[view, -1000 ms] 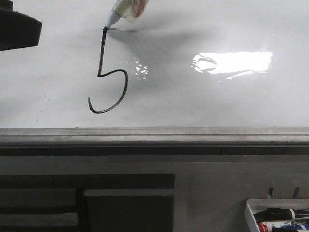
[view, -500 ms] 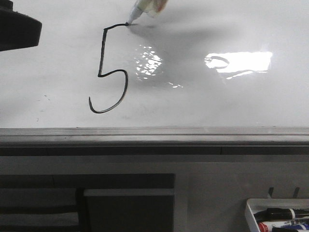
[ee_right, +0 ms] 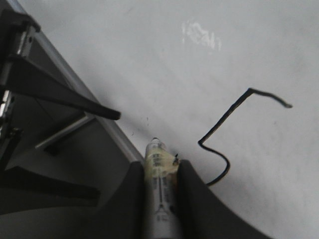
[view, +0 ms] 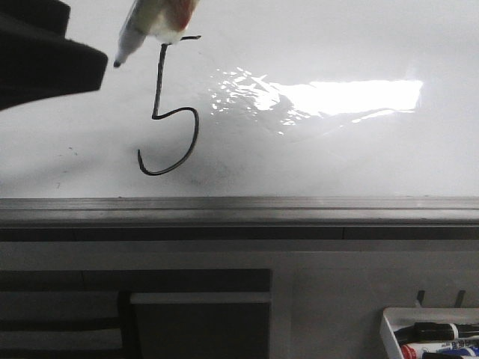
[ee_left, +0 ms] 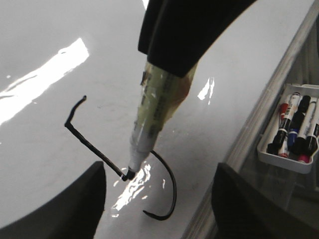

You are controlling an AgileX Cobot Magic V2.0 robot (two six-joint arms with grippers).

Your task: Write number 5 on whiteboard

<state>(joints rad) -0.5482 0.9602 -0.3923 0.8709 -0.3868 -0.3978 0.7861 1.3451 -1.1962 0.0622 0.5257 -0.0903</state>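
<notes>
The number 5 [view: 171, 112] is drawn in thin black line on the whiteboard [view: 337, 157], with a short top bar, a tall stroke and a round hook. It also shows in the left wrist view [ee_left: 99, 149] and the right wrist view [ee_right: 234, 129]. My right gripper [ee_right: 160, 164] is shut on a white marker [view: 153, 19] wrapped in yellowish tape. The marker's black tip [view: 117, 63] hangs just left of the 5's vertical stroke, and no line leads to it. My left gripper [ee_left: 159, 167] is open and empty over the board near the 5; it is the dark shape [view: 37, 60] at the upper left of the front view.
A grey metal edge [view: 239, 211] bounds the board's near side, with dark frame parts below it. A small white tray [view: 389, 329] holding several markers sits at the lower right, also in the left wrist view [ee_left: 279, 159]. A bright glare patch [view: 352, 97] lies right of the 5.
The marker drew the 5's short top bar to the right, then swung back left past the vertical stroke. The left gripper's dark shape has come further into the front view.
</notes>
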